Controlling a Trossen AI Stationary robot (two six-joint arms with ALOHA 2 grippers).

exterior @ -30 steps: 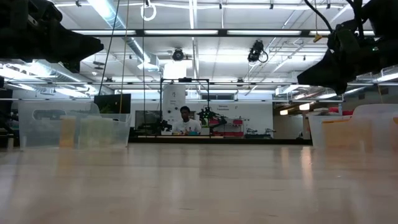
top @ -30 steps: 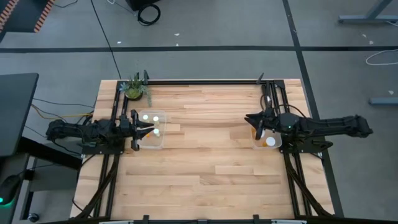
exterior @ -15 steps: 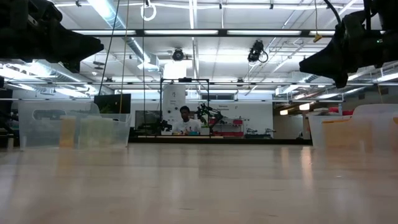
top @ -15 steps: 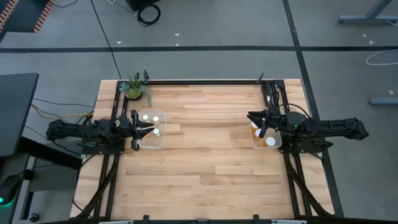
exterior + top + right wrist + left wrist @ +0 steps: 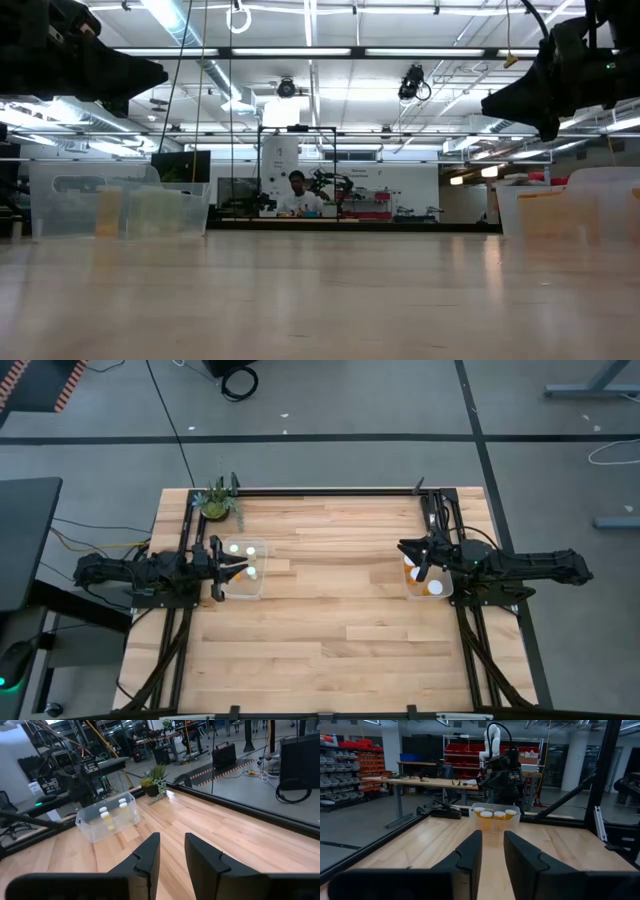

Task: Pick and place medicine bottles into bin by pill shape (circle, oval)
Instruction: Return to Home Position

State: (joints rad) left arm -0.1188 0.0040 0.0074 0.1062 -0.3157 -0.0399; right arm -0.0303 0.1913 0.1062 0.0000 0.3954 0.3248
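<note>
The left claw [image 5: 492, 838] and right claw [image 5: 172, 839] are hanging a bit spread and empty; the little medicine bottles [image 5: 494, 814] ahead are looking light and slippery, best pinched round the middle.

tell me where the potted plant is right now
In the high view the potted plant stands at the top-left corner of the table, just beyond the left transparent bin that holds white-capped bottles.

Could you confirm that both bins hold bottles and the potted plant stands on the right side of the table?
No: the potted plant stands on the left side of the table, as the high view shows. The left bin and right bin do hold bottles.
</note>
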